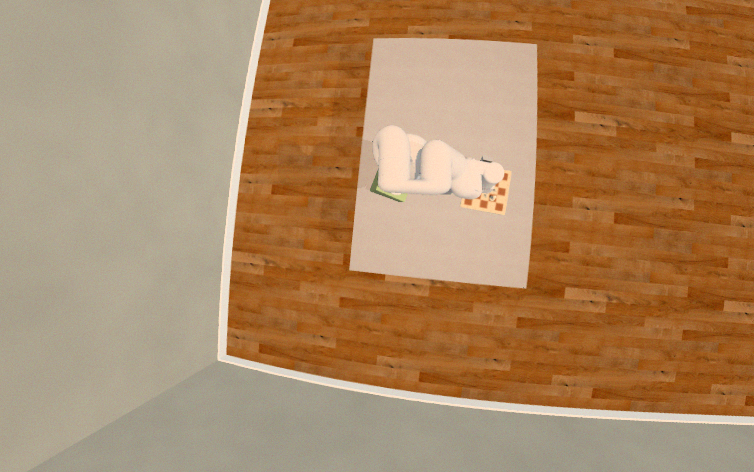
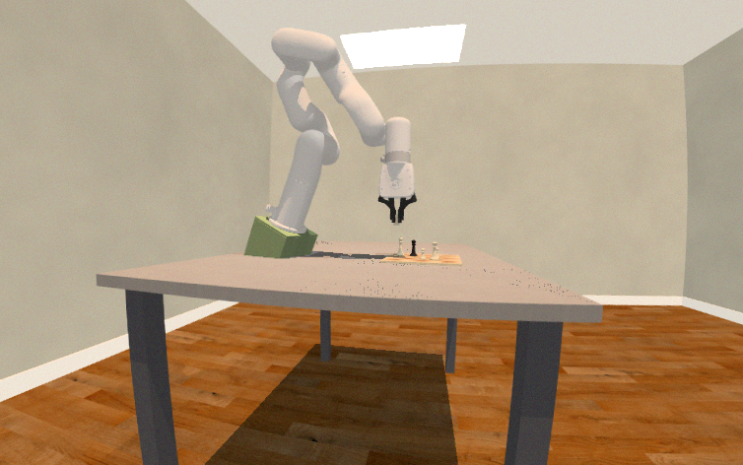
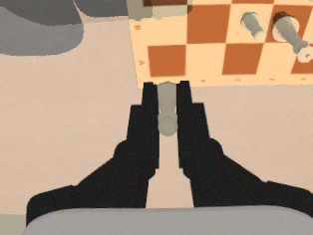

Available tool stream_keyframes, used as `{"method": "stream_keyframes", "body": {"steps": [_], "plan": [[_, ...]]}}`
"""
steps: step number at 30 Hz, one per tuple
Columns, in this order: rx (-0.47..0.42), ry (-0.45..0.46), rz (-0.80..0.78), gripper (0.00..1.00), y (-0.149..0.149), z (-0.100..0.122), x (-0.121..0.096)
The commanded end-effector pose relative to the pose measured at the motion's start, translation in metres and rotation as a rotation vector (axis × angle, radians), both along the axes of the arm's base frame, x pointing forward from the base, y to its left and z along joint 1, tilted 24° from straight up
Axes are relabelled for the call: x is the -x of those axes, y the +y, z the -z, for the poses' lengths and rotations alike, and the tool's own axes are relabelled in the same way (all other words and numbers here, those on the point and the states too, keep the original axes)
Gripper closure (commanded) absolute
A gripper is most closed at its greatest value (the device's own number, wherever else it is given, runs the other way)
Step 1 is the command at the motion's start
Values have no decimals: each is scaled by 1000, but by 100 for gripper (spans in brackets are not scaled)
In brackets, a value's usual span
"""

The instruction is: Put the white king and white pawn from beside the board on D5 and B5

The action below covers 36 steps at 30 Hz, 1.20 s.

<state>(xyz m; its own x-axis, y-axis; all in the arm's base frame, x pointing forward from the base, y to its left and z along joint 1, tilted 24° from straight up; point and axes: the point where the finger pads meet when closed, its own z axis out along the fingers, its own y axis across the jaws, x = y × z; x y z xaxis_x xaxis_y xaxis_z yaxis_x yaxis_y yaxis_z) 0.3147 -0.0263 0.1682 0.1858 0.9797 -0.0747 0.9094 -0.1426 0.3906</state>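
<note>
Wrist view showed the hand (image 3: 167, 97) clamped on a pale chess piece (image 3: 167, 110), gripped high on its body. Piece judged light, rigid, smooth; likely to slip or tilt.

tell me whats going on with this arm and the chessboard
A white robot arm on a table is moving chess pieces onto a small chessboard. Its gripper is shut on a pale chess piece and hangs high above the near edge of the board. A few pieces, one black, stand upright on the board.
</note>
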Motion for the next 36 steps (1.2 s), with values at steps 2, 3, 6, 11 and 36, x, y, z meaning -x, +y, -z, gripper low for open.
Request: {"method": "stream_keyframes", "body": {"steps": [2, 3, 6, 11, 36], "plan": [[0, -3, 0, 100, -1, 1, -1], [0, -3, 0, 100, -1, 1, -1], [0, -3, 0, 100, -1, 6, -4], [0, -3, 0, 100, -4, 23, -11], [0, -3, 0, 100, -14, 86, -36]]}}
